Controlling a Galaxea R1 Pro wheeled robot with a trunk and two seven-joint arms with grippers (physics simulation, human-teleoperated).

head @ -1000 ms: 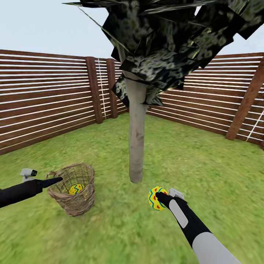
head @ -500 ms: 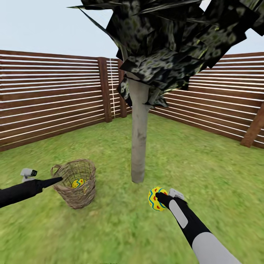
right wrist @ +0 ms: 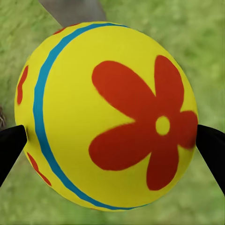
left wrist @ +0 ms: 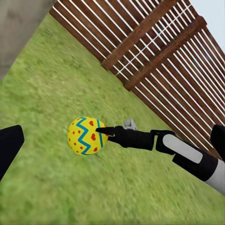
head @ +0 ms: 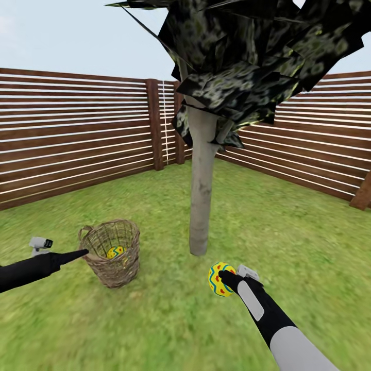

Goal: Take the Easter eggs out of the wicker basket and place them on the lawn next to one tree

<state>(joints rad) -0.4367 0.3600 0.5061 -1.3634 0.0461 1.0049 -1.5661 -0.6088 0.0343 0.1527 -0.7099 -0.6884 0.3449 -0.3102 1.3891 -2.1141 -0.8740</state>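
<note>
A: Yellow egg (head: pixel 220 279) is sitting clamped in the right gripper (head: pixel 224 279) above the lawn (head: pixel 154 319), near the tree (head: pixel 201 206)?

B: Yes. Another egg (head: pixel 115 252) is lying in the wicker basket (head: pixel 112 252); the left gripper (head: pixel 77 254) is hovering beside its rim, jaws unclear.

A: Left wrist?

B: Showing that held egg (left wrist: pixel 87 136).

A: Right wrist?

B: Fingertips (right wrist: pixel 11 145) are pressing the egg's (right wrist: pixel 108 117) sides.

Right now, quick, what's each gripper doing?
Left gripper: holding nothing, pointing towards the egg in the right gripper; open or shut cannot be told.
Right gripper: shut on an Easter egg.
</note>
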